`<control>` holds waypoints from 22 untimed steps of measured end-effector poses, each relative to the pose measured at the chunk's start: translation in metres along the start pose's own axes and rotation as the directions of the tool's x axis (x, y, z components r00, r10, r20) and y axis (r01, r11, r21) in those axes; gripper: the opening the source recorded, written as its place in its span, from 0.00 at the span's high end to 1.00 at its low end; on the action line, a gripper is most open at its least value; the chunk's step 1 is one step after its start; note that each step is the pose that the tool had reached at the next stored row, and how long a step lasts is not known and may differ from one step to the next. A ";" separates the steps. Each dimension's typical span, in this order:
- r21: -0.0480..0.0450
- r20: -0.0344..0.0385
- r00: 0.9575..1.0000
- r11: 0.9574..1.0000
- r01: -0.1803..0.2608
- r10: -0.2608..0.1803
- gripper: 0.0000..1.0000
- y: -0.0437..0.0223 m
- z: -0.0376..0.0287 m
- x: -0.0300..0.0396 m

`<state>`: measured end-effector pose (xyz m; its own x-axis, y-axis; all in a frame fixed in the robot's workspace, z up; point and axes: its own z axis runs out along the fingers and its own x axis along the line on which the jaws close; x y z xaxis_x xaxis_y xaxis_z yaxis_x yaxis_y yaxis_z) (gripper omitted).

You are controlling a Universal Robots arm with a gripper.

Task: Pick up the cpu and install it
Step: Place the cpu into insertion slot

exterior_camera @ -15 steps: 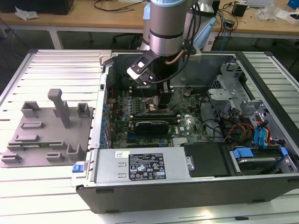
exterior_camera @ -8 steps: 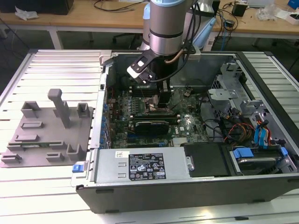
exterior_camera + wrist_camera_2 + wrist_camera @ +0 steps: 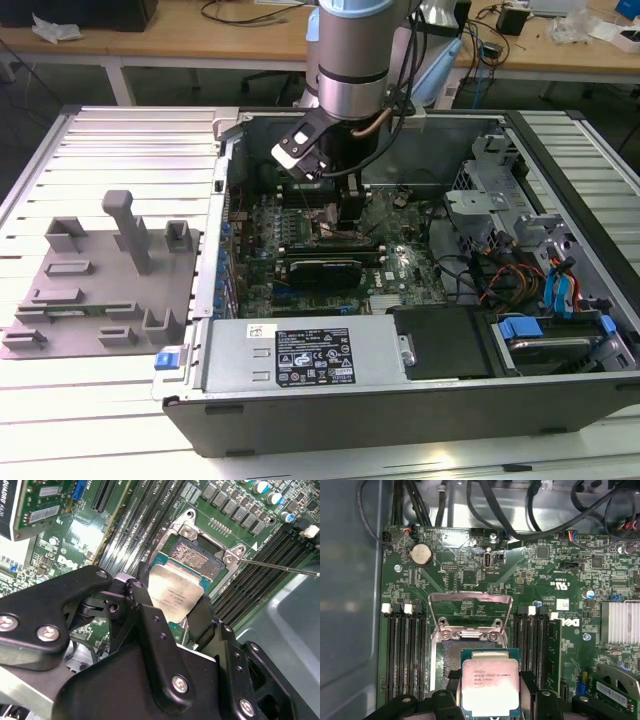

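Claw pinching the cpu by opposite edges, close over the open socket; contact cannot be told. Both wrist views show the chip and socket. The exterior view shows the arm inside the computer case, with a grey fixture plate at the exterior view's left.

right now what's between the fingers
The cpu, gripped by its edges between the fingers, poised over the open socket; both wrist views show it.
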<state>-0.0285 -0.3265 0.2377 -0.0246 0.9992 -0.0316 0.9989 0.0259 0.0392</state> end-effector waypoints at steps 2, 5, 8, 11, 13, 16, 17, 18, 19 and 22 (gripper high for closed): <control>0.000 0.000 1.000 1.000 0.000 0.000 0.45 -0.0001 0.0010 0.0022; 0.000 0.000 1.000 1.000 -0.001 0.001 0.45 -0.0003 0.0030 0.0035; 0.000 0.000 1.000 1.000 -0.001 0.001 0.45 -0.0006 0.0051 0.0038; 0.000 0.000 1.000 1.000 -0.002 0.002 0.45 -0.0009 0.0066 0.0049; 0.000 0.000 1.000 1.000 -0.002 0.002 0.45 -0.0013 0.0077 0.0060; 0.000 0.000 1.000 1.000 -0.004 0.004 0.45 -0.0026 0.0107 0.0095; 0.000 0.000 1.000 1.000 -0.004 0.004 0.45 -0.0029 0.0118 0.0102; 0.000 0.000 1.000 1.000 -0.005 0.005 0.45 -0.0029 0.0135 0.0107; 0.000 0.000 1.000 1.000 -0.005 0.005 0.45 -0.0030 0.0151 0.0109; 0.000 0.000 1.000 1.000 -0.008 0.008 0.45 -0.0032 0.0182 0.0111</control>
<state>-0.0312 -0.3161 0.2190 -0.0169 0.9994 -0.0315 0.9991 0.0181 0.0392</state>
